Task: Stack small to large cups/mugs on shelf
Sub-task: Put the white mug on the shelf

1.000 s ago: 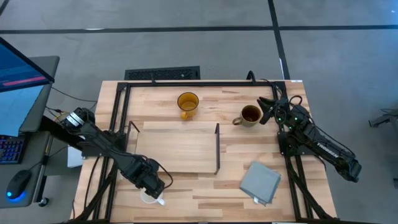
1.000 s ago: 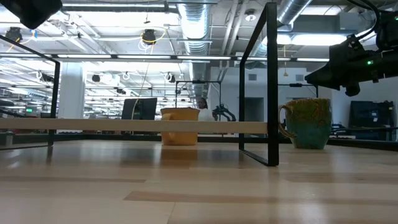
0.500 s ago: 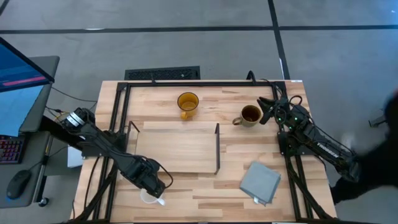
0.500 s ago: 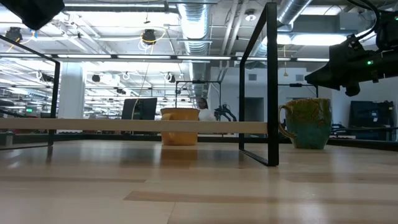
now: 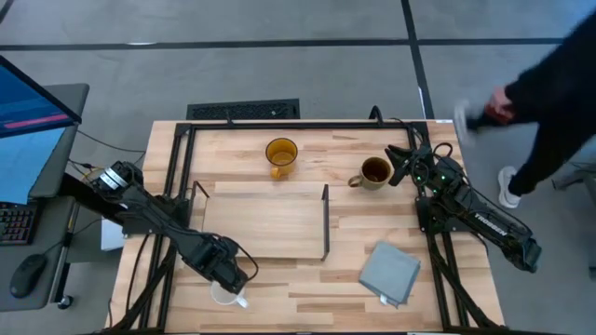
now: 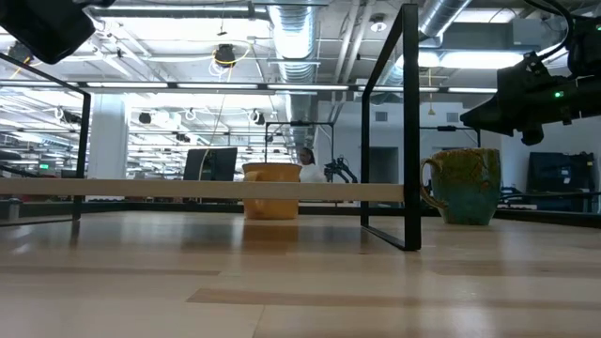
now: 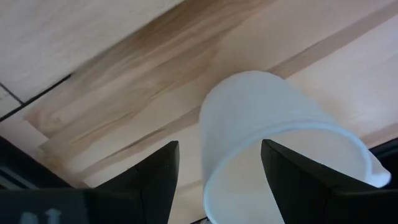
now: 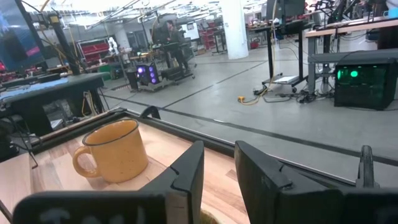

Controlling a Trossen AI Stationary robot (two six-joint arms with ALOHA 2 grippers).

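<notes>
The small white mug (image 5: 222, 297) stands near the table's front left corner. My left gripper (image 5: 229, 283) hangs over it, pointing down and open. In the left wrist view, my left gripper (image 7: 217, 149) has one finger (image 7: 155, 180) outside the white mug's (image 7: 280, 137) wall and the other (image 7: 301, 183) over its mouth; I see no touch. The amber-yellow mug (image 5: 280, 154) and the olive-brown mug (image 5: 374, 172) stand behind the shelf (image 5: 265, 223). My right gripper (image 5: 399, 166) waits level just right of the olive-brown mug, its fingers a narrow gap apart with nothing between them.
A folded grey cloth (image 5: 389, 272) lies at the front right. The shelf's black wire end (image 5: 326, 223) stands upright between the board and the cloth. A person (image 5: 545, 88) is beside the table's far right corner.
A person has walked along the table's right side toward its far end. The mugs have kept their places.
</notes>
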